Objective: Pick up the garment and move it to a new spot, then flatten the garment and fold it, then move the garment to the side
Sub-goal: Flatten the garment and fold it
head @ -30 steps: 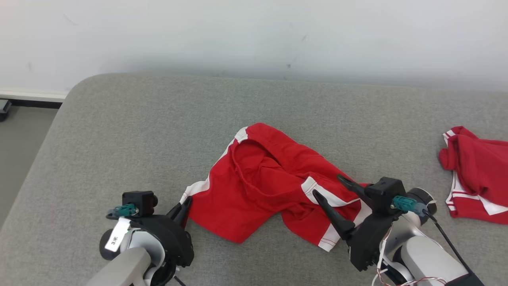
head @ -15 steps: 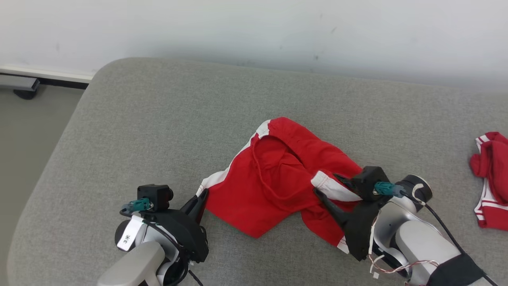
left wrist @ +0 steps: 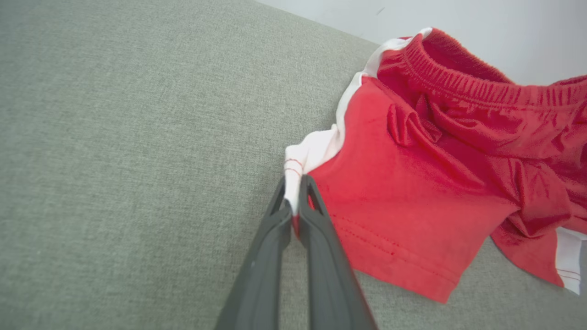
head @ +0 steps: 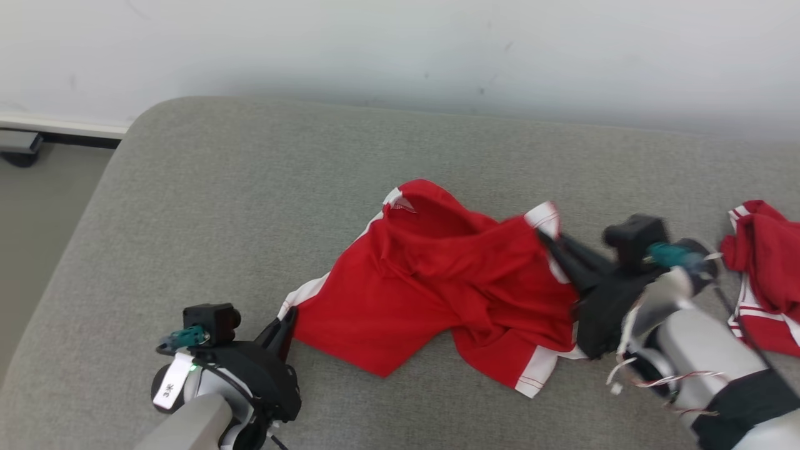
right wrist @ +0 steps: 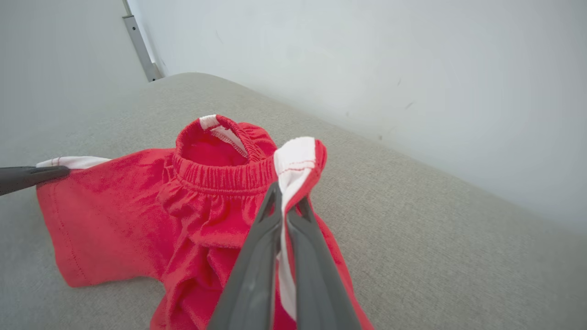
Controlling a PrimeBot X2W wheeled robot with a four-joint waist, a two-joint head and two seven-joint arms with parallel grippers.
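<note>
The garment [head: 431, 287] is a pair of red shorts with white side stripes, lying crumpled on the grey cushioned surface [head: 206, 194]. My left gripper [head: 289, 317] is shut on the white corner of the near left leg hem [left wrist: 293, 169]. My right gripper [head: 547, 237] is shut on the white-striped side of the waistband and holds it lifted above the rest of the cloth. The elastic waistband [right wrist: 220, 172] bunches up between the two grips, and the left fingers [right wrist: 32, 176] show at the left edge of the right wrist view.
A second red and white garment [head: 762, 275] lies crumpled at the right edge of the surface. A pale wall [head: 400, 50] runs behind the surface's far edge. Floor and a dark caster [head: 19, 150] lie off the left side.
My right gripper has shut on the white-striped side of the waistband and lifted it up and back. The left gripper keeps its hold. The head camera has shifted.
</note>
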